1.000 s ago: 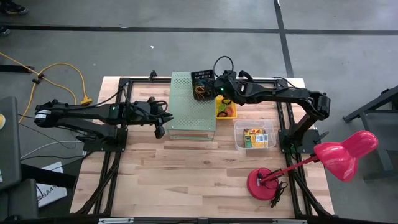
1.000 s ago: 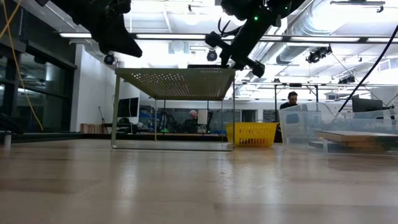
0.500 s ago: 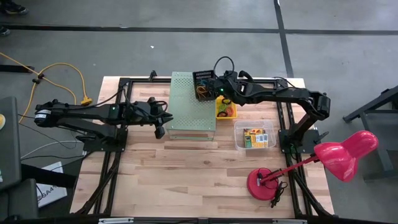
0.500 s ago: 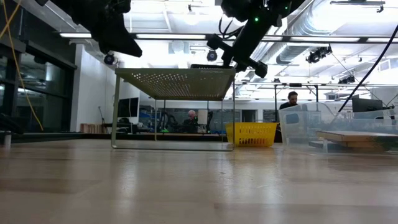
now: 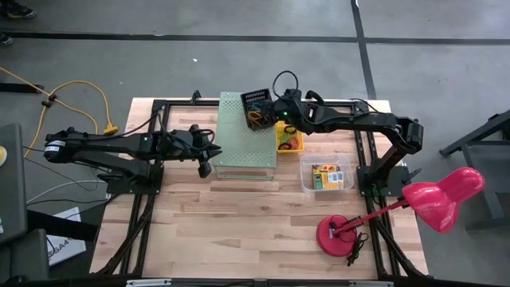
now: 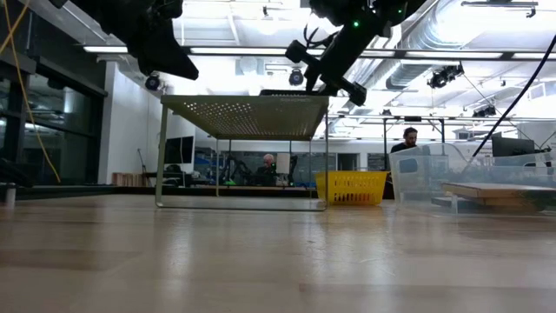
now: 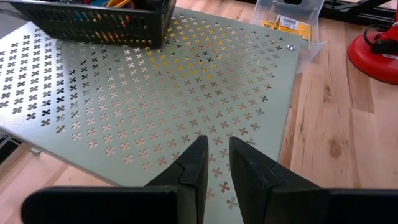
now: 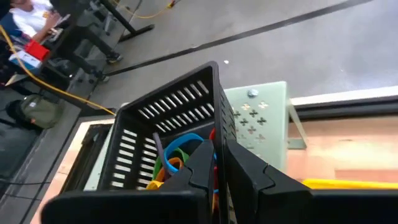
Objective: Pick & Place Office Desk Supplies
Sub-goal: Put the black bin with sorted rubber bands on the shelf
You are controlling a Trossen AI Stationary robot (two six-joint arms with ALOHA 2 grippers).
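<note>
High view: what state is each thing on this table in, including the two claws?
Black basket: on the perforated box, gripped by its wall, holds elastic bands.
Right gripper: shut on the black basket's wall.
Left gripper: empty, fingers a narrow gap apart, above the perforated box's edge.
Perforated box: standing flat.
Clear bin: open-topped, holds a crayon box.
Pink lamp: upright; lit or not, unclear.
</note>
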